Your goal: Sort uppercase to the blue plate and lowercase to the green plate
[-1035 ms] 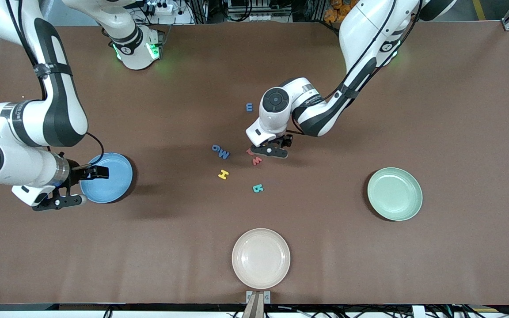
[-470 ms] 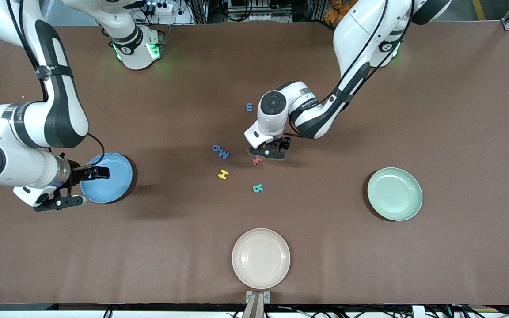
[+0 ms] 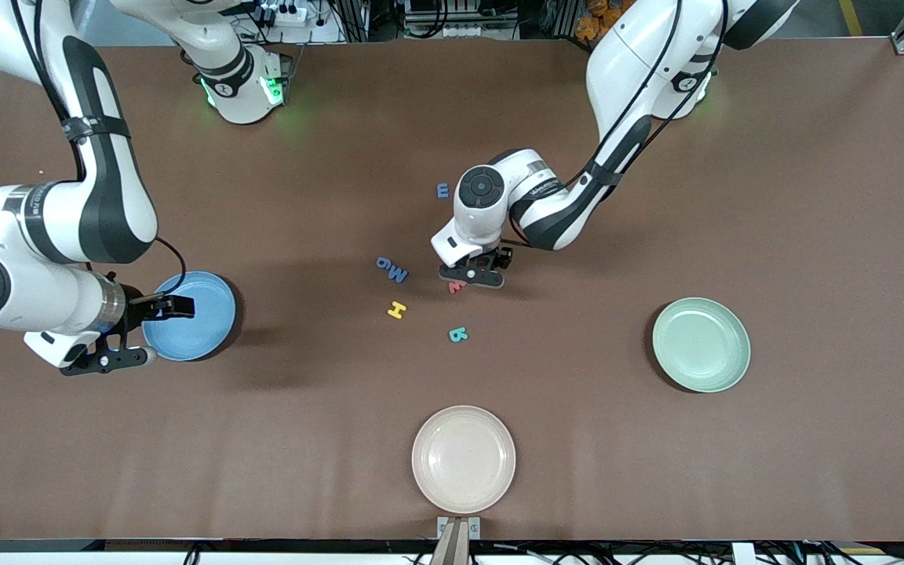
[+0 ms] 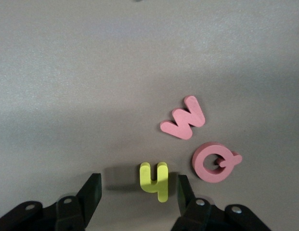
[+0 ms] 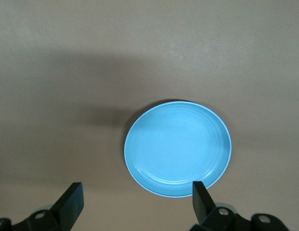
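The left gripper (image 4: 138, 192) is lowered to the bench (image 3: 734, 173) near its middle, jaws open astride the yellow h (image 4: 154, 180), not yet closed on it; the red w (image 4: 183, 119) and red Q (image 4: 214, 162) lie just beside. The right gripper (image 5: 137, 204) is held wide open and empty over the blue plate (image 5: 178, 147), toward the right arm's end.

We see two glossy white arms with black joint bands and round dark caps, thin black cables strapped along each. Green lights glow at both bases. The black left gripper (image 3: 474, 275) and black right gripper (image 3: 132, 333) carry small silver screws.
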{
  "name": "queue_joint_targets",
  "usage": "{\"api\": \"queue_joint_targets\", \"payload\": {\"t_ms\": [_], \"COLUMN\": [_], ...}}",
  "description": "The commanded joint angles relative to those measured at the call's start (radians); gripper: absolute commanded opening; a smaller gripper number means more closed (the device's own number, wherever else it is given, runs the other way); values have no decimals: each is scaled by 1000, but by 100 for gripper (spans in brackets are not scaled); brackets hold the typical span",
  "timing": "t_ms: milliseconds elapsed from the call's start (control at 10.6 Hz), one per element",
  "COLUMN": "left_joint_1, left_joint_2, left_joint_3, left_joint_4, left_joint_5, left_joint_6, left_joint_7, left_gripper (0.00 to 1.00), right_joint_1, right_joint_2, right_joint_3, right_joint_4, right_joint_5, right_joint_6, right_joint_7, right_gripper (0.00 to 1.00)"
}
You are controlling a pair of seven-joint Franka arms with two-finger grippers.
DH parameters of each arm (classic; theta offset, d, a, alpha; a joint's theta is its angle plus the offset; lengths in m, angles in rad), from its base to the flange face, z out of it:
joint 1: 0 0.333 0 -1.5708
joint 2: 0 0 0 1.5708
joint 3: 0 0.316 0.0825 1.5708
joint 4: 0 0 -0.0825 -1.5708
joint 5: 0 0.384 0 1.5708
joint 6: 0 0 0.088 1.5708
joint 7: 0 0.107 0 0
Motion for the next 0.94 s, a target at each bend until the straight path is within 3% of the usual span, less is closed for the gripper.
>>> {"api": "queue_joint_targets", "payload": {"t_ms": [0, 659, 847], "left_joint_1": [-15, -17, -17], "left_joint_2": [15, 23, 23], "left_joint_3": [11, 11, 11], "left_joint_4": [24, 25, 24], "left_joint_5": [19, 21, 24], "left_joint_6": [6, 6, 6], "left_joint_7": [-34, -34, -32], "left_gripper": [70, 49, 29], "right_joint_1": [-5, -2, -1], "right_joint_2": [7, 7, 7], "right_joint_3": [3, 3, 3], "right_joint_4": [13, 13, 13], "right_joint_5": [15, 15, 15], "right_joint_6": [0, 2, 2], "right_joint_7": [12, 12, 12], "right_gripper": [100, 100, 100]}}
